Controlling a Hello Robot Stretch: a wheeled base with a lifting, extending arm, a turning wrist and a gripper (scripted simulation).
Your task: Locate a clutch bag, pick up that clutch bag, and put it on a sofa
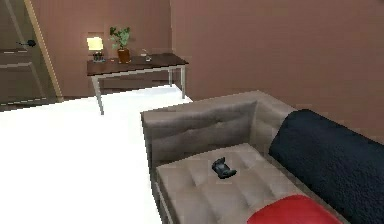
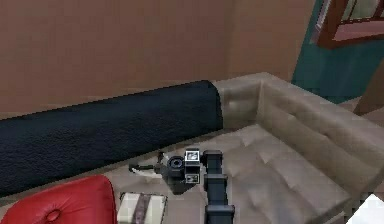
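Dark square arm bar [image 2: 215, 200] out over one grey tufted sofa [image 2: 290, 150]

Closest in the arm side view, that single bar of mine rises from the bottom edge and ends at two small white squares with black marks [image 2: 202, 158]. Left of them sits my one gripper [image 2: 166, 168], a dark body over the sofa's seat; its fingers are too fine for me to count. The seat lies right behind it, so I cannot tell whether I am grasping anything. Just left of the bar, at the bottom edge, lies one small pale box-like thing with a brown band down its middle, just beside one shiny red cushion [image 2: 65, 205]. Along the backrest runs one long dark blue bolster [image 2: 110, 130]. At that view's upper right, one framed window is set in a teal wall [image 2: 315, 60].

In the forward view, the seat carries one small dark lumpy thing [image 1: 222, 168], lying near the seat's middle, apart from the red cushion. Whether it is the clutch bag I cannot tell from its shape.

Farther off, against the brown wall, stands one table with a dark top and white legs [image 1: 168, 62]. On it I count three things: one lamp with a pale shade [image 1: 95, 45], one potted green plant [image 1: 121, 42] and one speck too small to name [image 1: 147, 55]. One dark door [image 1: 18, 60] stands at the forward view's left
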